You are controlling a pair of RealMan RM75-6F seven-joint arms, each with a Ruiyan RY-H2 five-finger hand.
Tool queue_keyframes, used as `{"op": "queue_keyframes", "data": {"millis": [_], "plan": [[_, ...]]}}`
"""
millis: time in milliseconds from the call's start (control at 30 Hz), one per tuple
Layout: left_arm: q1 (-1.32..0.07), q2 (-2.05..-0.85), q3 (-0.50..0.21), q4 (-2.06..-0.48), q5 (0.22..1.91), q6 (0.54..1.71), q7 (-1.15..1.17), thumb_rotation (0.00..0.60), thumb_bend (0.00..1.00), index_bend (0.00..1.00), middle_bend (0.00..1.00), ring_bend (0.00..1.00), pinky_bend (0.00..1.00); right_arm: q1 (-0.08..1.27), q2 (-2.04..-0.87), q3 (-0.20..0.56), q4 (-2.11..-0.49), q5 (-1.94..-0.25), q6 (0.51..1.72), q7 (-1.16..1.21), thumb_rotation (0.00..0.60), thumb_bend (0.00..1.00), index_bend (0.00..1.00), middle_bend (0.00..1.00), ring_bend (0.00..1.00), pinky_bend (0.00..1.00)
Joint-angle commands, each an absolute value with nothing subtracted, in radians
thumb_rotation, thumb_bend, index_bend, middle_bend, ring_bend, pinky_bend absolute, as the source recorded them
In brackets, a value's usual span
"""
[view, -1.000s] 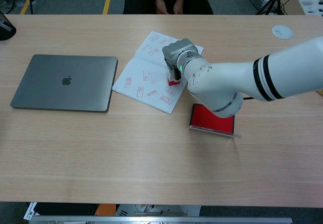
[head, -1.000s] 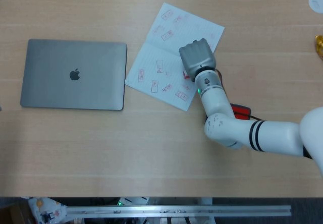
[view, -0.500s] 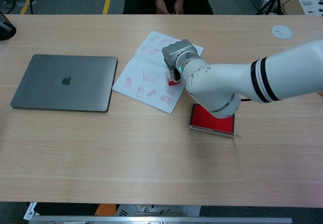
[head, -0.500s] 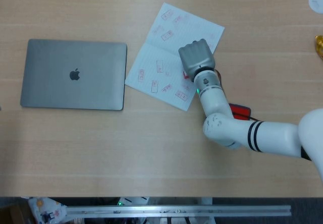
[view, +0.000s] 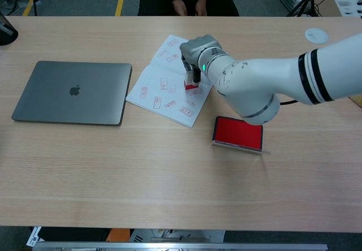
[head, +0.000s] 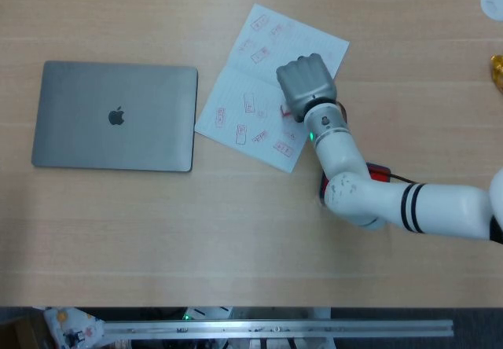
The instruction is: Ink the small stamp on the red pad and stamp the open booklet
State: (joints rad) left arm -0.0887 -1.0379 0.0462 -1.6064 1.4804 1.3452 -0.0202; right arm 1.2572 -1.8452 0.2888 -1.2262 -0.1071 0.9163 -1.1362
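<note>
The open booklet (head: pixel 253 66) (view: pixel 158 84) lies on the table right of the laptop, its pages covered with several red stamp marks. My right hand (head: pixel 306 86) (view: pixel 196 50) hovers over the booklet's near page, gripping the small stamp (view: pixel 192 86) with its red base pointing down, slightly above the paper. In the head view the hand hides nearly all of the stamp. The red ink pad (view: pixel 238 133) (head: pixel 377 174) sits open on the table right of the booklet, mostly hidden by my forearm in the head view. My left hand shows in neither view.
A closed grey laptop (head: pixel 115 115) (view: pixel 71 91) lies at the left. A white round disc (head: pixel 493 3) (view: pixel 316 35) sits at the far right, with a yellow object (head: pixel 497 71) at the right edge. A person sits behind the far edge (view: pixel 189 2).
My right hand has lifted the stamp off the page and shifted slightly up and away; the forearm swung so the ink pad is more exposed in the chest view.
</note>
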Motion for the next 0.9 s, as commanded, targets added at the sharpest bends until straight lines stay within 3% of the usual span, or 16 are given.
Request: {"op": "queue_keyframes", "data": {"millis": [33,900], "plan": [[-0.088,-1.038,0.047,-1.608,1.482,1.347,-0.021,0.600,0.30,0.32,0.29,0.29,0.29,1.249,-1.799,0.303,-1.278,-0.115,0.938,-1.117,0.600,0.49,0.78,0.51,0.30,0.32],[-0.089,-1.027,0.050,-1.616,1.475,1.333,-0.016,0.600,0.30,0.32,0.29,0.29,0.29,1.293,-1.869,0.298,-1.144,-0.082,0.899,-1.112,0.600,0.49,0.79,0.51,0.30,0.32]]}}
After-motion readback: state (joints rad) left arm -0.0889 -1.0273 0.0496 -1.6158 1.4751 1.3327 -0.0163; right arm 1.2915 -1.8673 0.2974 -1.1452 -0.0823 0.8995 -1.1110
